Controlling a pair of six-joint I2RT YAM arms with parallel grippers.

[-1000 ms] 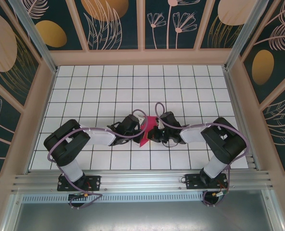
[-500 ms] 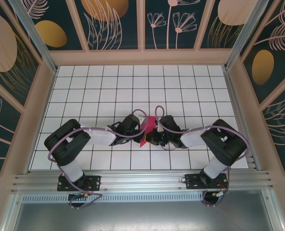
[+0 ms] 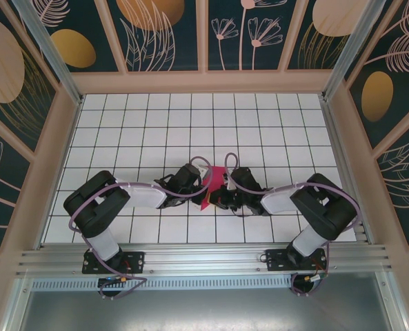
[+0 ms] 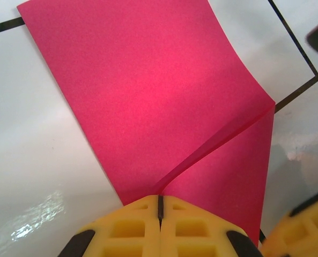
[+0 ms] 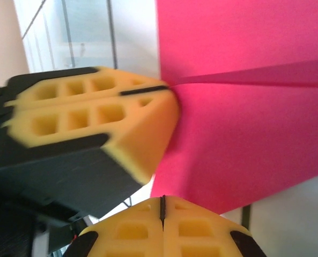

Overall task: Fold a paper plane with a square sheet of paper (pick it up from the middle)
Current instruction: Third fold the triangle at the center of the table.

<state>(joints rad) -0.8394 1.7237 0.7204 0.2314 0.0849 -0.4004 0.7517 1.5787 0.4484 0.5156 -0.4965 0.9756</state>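
The square sheet of paper [image 3: 210,187] is magenta-red and creased, with one flap standing off the other [image 4: 164,101]. It sits between the two grippers at the middle of the tiled table. My left gripper [image 4: 160,199] is shut on the paper where the crease starts. From the top it is at the sheet's left side [image 3: 198,185]. My right gripper [image 5: 162,199] is shut, its tips touching the sheet's lower edge [image 5: 239,139]; no paper shows between its fingers. The left gripper's yellow fingers [image 5: 94,115] are blurred in the right wrist view.
The white tiled table [image 3: 190,124] stretches bare behind the arms. Wooden walls with floral panels [image 3: 204,79] close it in on three sides, and a metal rail [image 3: 204,258] runs along the near edge. The two wrists stand very close together [image 3: 232,189].
The right gripper has moved slightly nearer, covering more of the paper. The left arm has held still with the paper.
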